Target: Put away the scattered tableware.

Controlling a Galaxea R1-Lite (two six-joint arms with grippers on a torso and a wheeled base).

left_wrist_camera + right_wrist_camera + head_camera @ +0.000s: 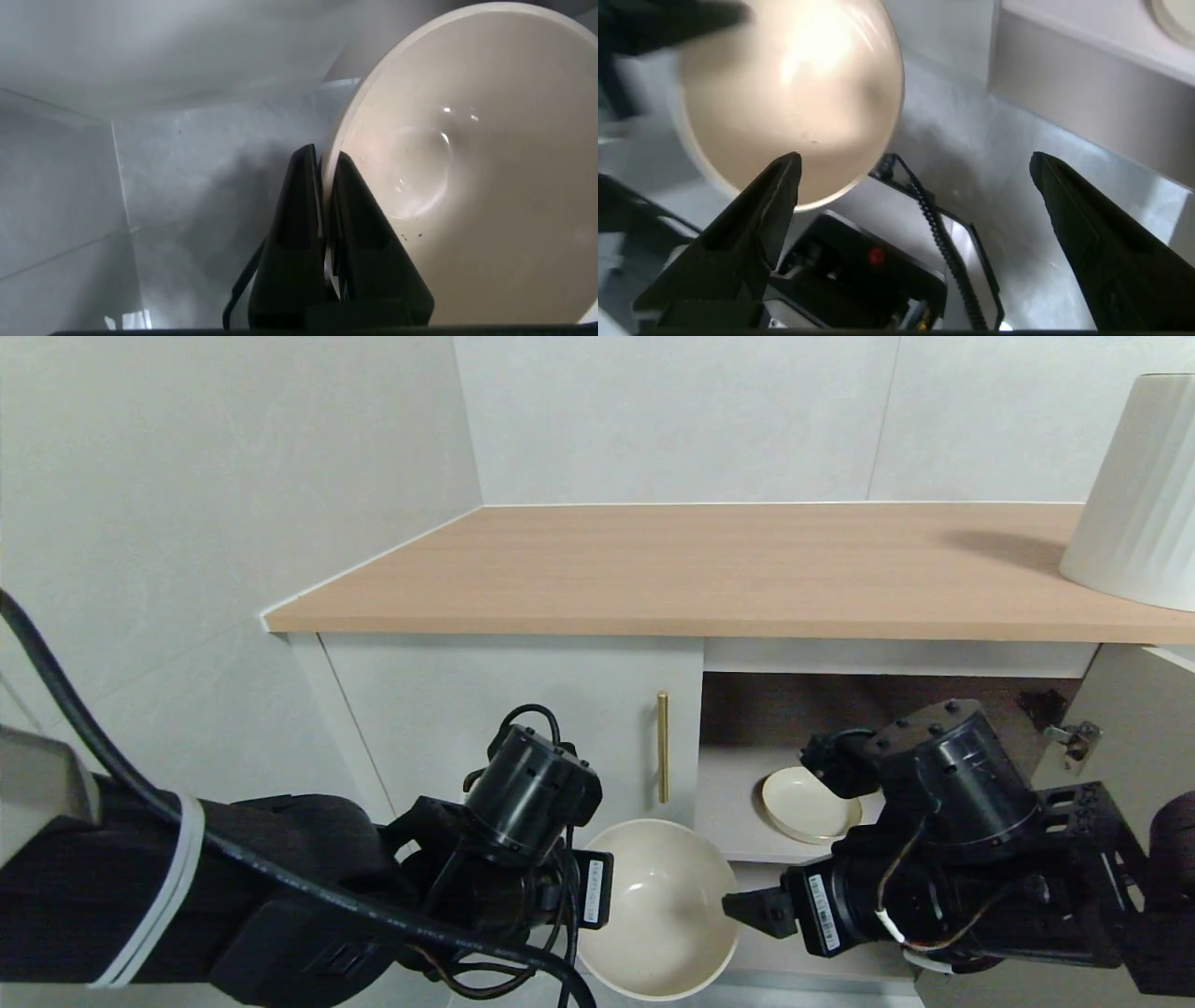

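- Left pincer: jaws together, clamped on the rim of a cream bowl, one finger inside the rim and one outside.
- Left arm: comes in low from the robot's left, wrist pointing toward the middle. The left pincer meets the bowl at its left edge.
- Bowl: held off the ground in front of the cabinet, below tabletop level and tilted so its hollow faces up toward the head camera. Nothing in it; a few dark specks on the inner wall.
- Right pincer: fingers spread wide apart, nothing between them.
- Right arm: comes in low from the robot's right, wrist turned toward the bowl. In the head view one tip of the right pincer sits at the bowl's right rim; touching or just short, cannot tell.
- Cabinet: white. Left door shut, with an upright brass handle; right door swung open.
- Shelf inside the open compartment: carries a small cream plate, lying flat near the front edge, with nothing on it.
- Tabletop: wood-toned, above the cabinet. A white ribbed shade stands at its far right end.
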